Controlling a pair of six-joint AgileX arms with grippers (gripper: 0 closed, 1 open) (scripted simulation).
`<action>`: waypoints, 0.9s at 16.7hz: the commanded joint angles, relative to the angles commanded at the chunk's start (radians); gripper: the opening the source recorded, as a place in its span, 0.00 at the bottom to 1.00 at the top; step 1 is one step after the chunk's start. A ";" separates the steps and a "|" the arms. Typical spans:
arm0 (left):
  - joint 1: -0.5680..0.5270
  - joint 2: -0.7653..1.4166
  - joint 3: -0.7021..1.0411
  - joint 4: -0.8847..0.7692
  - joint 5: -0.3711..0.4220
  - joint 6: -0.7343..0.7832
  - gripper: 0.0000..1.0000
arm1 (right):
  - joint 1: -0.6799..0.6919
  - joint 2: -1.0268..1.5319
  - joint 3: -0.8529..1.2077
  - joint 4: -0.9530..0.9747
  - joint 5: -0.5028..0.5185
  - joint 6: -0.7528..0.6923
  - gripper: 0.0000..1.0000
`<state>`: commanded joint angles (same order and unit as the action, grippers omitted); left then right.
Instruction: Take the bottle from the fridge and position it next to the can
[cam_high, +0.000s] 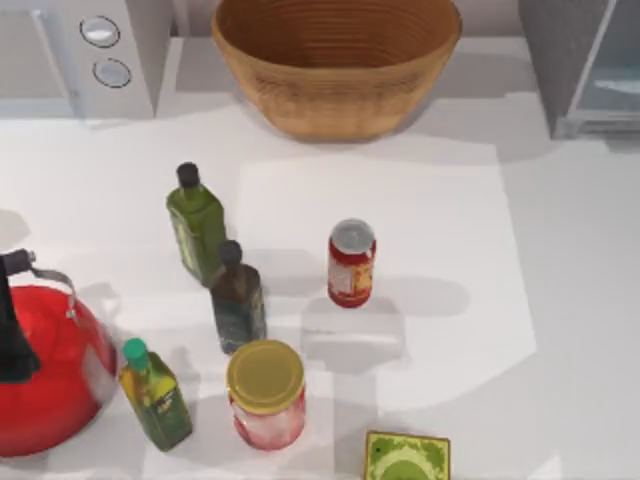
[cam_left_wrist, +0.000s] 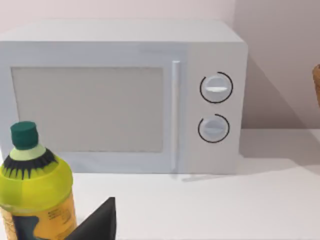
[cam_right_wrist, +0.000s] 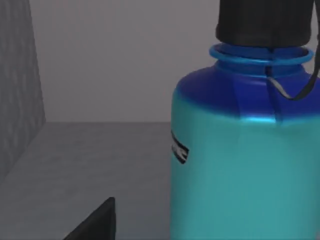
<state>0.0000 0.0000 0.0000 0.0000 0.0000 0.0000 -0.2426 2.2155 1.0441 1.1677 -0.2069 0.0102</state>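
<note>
White bench is crowded: oil bottles, a yellow-lid jar and a kettle sit around 8 o'clock from the can. Fridge sits at 2 o'clock. Stout turquoise bottle, black cap, stands on the fridge's grey shelf right by the right claw; can't tell either claw's spread.

white table, pale wall

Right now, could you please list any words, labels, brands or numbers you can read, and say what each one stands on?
None can be read.
can: mostly red label, print blurred.
bottle: small dark mark on its side, unreadable.
Yellow-green bottle: label print too small.
Green packet: pattern, no legible words.
microwave: two knobs, no markings.
</note>
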 joint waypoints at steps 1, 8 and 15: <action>0.000 0.000 0.000 0.000 0.000 0.000 1.00 | -0.002 0.013 0.008 0.009 -0.002 0.000 1.00; 0.000 0.000 0.000 0.000 0.000 0.000 1.00 | 0.003 0.022 0.023 0.002 0.001 0.000 1.00; 0.000 0.000 0.000 0.000 0.000 0.000 1.00 | 0.020 0.138 0.261 -0.116 0.021 -0.001 1.00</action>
<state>0.0000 0.0000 0.0000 0.0000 0.0000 0.0000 -0.2229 2.3535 1.3048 1.0518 -0.1856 0.0090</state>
